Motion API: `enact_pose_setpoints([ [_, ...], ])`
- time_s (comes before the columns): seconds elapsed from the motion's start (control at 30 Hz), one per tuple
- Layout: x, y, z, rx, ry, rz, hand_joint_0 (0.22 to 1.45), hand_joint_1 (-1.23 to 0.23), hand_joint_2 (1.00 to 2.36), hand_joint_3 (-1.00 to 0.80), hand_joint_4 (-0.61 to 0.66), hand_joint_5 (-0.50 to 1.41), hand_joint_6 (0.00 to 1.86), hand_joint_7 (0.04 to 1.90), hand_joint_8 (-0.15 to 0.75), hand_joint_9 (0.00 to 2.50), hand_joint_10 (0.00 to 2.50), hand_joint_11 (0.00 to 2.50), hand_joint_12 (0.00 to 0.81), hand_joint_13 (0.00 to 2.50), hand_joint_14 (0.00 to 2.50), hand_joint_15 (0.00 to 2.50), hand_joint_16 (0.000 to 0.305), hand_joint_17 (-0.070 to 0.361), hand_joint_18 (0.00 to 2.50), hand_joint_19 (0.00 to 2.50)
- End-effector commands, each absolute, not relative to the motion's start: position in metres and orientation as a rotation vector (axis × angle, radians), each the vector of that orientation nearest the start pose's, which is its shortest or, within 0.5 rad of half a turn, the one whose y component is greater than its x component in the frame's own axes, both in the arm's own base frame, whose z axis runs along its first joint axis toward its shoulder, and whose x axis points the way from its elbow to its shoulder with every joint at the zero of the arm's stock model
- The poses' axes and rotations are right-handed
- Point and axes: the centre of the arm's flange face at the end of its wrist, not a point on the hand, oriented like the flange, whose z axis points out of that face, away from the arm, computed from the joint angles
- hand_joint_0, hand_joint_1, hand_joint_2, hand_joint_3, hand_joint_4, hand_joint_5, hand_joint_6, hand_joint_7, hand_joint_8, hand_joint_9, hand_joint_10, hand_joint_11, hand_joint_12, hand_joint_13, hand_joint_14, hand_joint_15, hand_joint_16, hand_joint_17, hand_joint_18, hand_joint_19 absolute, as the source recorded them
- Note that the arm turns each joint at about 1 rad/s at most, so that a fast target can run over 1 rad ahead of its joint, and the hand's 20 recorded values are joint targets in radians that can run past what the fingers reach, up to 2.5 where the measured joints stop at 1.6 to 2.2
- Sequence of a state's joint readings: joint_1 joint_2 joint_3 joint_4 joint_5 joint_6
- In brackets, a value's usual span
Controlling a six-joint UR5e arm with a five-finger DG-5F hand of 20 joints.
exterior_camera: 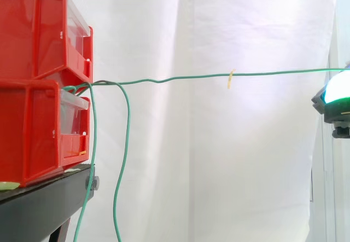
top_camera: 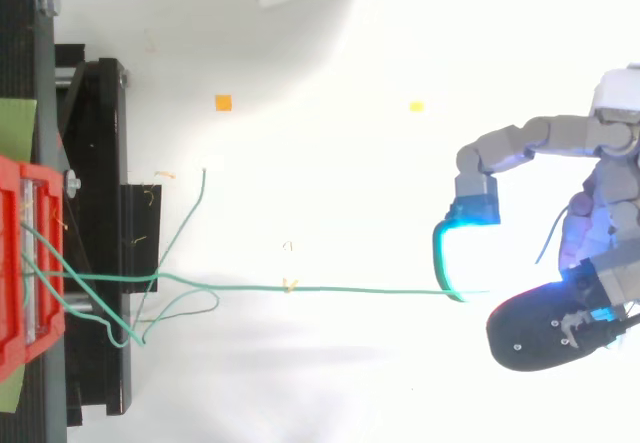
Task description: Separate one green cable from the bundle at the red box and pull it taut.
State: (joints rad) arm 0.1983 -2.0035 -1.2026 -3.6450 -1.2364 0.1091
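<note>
- The hand (top_camera: 592, 225) is curling a glowing fingertip (top_camera: 441, 259) round the far end of 1 green cable (exterior_camera: 186, 78) and pinching it.
- The cable is running almost level through the air from the red box (exterior_camera: 27, 133) to the hand, showing small kinks near the box.
- Other green cables (exterior_camera: 127, 143) are hanging slack beside the box.
- The cable is looking thin, light, springy and probably slippery, so a firm pinch near its end is seeming best.
- A yellow tag (exterior_camera: 231, 78) is sitting midway along it, and no writing on it is showing clearly enough to read.
</note>
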Motion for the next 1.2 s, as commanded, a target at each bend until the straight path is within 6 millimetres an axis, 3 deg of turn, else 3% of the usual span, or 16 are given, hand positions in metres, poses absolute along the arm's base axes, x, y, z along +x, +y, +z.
enact_pose_setpoints([
  [0.0,0.615,-0.046,0.389,1.633,1.485,0.745,0.73,-0.85,1.02,-0.19,0.03,0.14,0.5,1.45,0.171,1.98,0.02,0.68,0.335,1.5,0.02,0.68,0.031,0.069,1.08,0.62],
  [0.4,0.615,-0.045,0.39,1.63,1.478,0.755,0.73,-0.85,1.02,-0.19,0.02,0.14,0.5,1.46,0.176,1.98,0.02,0.68,0.337,1.49,0.02,0.69,0.03,0.068,1.08,0.63],
  [0.77,0.617,-0.039,0.365,1.633,1.473,0.814,0.73,-0.85,1.02,-0.2,0.02,0.14,0.5,1.45,0.176,1.98,0.02,0.67,0.338,1.5,0.02,0.69,0.031,0.069,1.08,0.62],
  [1.17,0.62,-0.036,0.366,1.61,1.465,0.829,0.73,-0.84,1.02,-0.2,0.02,0.14,0.5,1.44,0.178,1.98,0.02,0.68,0.338,1.5,0.02,0.69,0.03,0.068,1.08,0.62],
])
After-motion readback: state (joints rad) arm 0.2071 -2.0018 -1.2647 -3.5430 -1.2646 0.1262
